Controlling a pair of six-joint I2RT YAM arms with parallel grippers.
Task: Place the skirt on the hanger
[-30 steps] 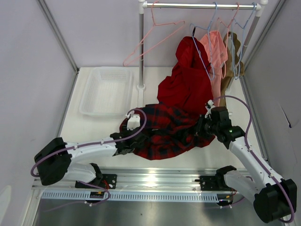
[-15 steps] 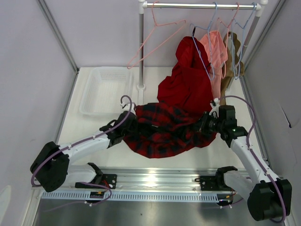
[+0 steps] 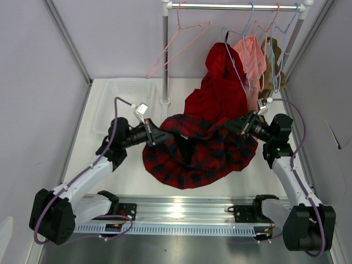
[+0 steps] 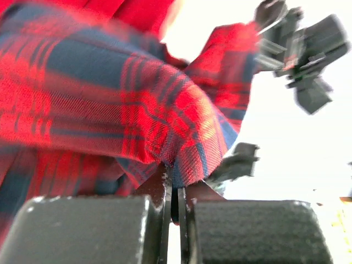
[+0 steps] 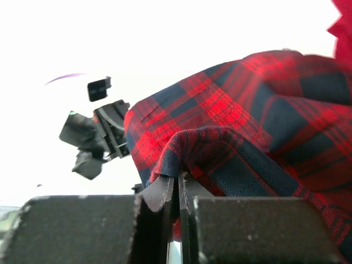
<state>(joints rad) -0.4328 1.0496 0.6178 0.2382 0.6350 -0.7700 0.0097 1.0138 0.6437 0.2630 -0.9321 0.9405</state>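
1. Nearest, at 6 o'clock in the overhead view, both arm bases sit at the table (image 3: 132,181) edge. The arms reach away from them and spread apart, which looks meant to give the cloth width.
2. The left gripper (image 4: 175,190) is clamped on a folded edge of the skirt (image 3: 192,157). Its wrist view shows plaid cloth pinched in the thin slit between the jaws. It holds the skirt's 10 o'clock corner.
3. The right gripper (image 5: 177,184) is likewise closed on the skirt, with a rolled hem caught between its jaws at the skirt's 2 o'clock corner.
4. The skirt hangs between the two grips at the middle of the scene. Its top edge is slack and folded and the body sags towards 6 o'clock. Whether the lowest folds touch the table cannot be told. A grip at each end probably opens the waist so that a hanger can go in.
5. Just beyond, at 1 o'clock, the plain red garment (image 3: 220,93) hangs down behind the skirt's top edge, and the two may touch. The risk I see is snagging it as the skirt moves.
6. At 10 o'clock a white basket (image 3: 132,81) lies beside the left arm.
7. Farthest, at 12 o'clock, the pink hanger (image 3: 176,51) hangs tilted from the rail (image 3: 231,6), well apart from the skirt. The salmon garment (image 3: 252,55) hangs at 1 o'clock. The skirt is not on the hanger yet.
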